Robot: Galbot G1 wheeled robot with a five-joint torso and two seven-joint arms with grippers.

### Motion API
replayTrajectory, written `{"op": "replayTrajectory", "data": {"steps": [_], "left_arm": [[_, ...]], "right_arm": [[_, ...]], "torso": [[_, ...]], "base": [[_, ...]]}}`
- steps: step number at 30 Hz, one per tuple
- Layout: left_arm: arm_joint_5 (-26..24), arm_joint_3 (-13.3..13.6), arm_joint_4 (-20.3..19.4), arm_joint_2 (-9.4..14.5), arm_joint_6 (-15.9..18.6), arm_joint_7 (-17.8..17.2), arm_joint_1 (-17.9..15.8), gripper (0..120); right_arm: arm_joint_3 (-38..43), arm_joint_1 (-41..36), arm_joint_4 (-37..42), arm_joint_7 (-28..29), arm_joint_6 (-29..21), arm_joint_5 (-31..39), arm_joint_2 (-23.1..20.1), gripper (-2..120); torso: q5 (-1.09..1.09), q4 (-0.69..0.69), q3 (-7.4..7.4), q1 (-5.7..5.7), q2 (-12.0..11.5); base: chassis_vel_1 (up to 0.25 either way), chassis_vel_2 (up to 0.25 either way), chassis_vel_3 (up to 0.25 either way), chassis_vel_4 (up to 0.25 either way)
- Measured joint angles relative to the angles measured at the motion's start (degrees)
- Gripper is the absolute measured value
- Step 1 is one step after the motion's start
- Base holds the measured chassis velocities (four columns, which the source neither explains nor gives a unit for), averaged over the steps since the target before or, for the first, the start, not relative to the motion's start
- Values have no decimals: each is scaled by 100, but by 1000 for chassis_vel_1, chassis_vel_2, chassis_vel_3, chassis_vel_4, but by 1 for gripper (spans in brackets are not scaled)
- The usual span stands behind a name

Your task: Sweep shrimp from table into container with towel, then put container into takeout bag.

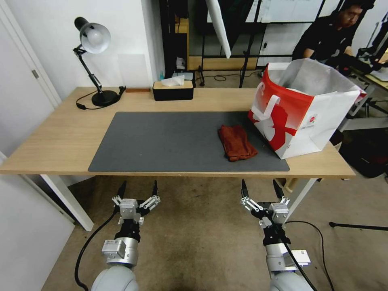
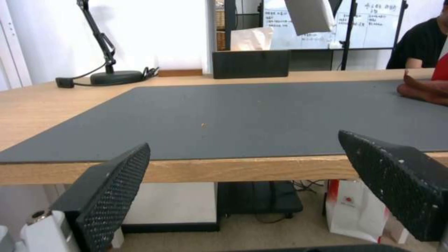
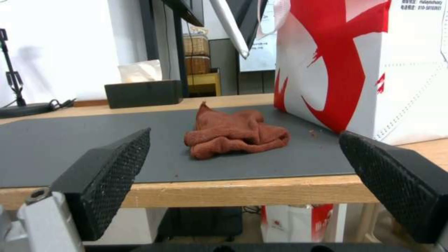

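Black desk lamp (image 1: 93, 60) and black tissue box (image 1: 173, 90), well apart.

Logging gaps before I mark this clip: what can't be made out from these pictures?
- Inside of the takeout bag: head view, hidden by its own walls, so any contents are unknown.
- Bag top: right wrist view, cut off by the edge.
- Specks on the mat near the towel: too small to identify.
- Left hand and right hand: both open, before the table.
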Motion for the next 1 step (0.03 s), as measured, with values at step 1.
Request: {"op": "replayTrajectory", "data": {"steps": [1], "left_arm": [[0,0,0,0,0,0,0,100]], "right_arm": [[0,0,0,0,0,-1,0,100]], "torso": [[0,0,0,0,0]], "base": [[0,0,0,0]]}}
